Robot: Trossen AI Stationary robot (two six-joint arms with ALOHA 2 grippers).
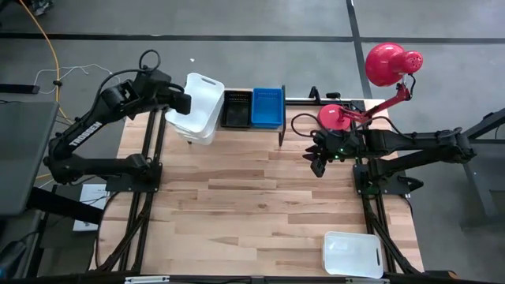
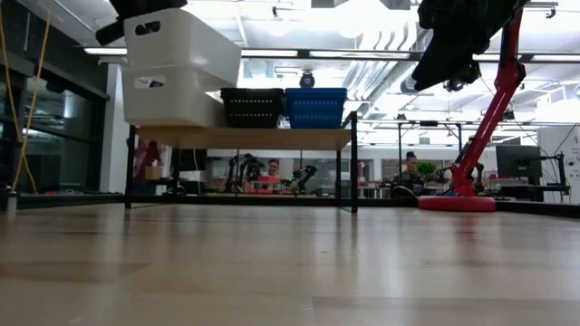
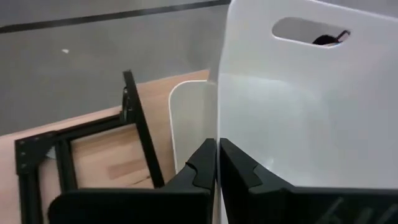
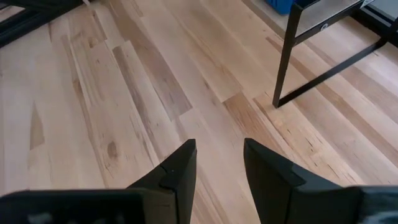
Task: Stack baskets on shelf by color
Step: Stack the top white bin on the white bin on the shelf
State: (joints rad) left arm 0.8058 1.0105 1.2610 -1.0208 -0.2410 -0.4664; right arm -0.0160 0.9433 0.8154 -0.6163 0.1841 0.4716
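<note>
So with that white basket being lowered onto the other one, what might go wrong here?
The left gripper pinches only one wall of the tilted white basket, so it could jam crooked on the lower white basket instead of nesting. That stack overhangs the shelf end; a push could tip it off or nudge the black basket.

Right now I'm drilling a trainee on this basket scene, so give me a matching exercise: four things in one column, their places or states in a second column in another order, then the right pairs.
Things:
1. upper white basket
2. blue basket
3. lone white basket
4. right gripper

Places or states:
A. on the table's near right corner, away from the shelf
B. hanging open and empty above bare table
C. pinched by the left gripper, tilted on another white basket
D. on the shelf, beside the black basket

Pairs: 1-C, 2-D, 3-A, 4-B
</note>
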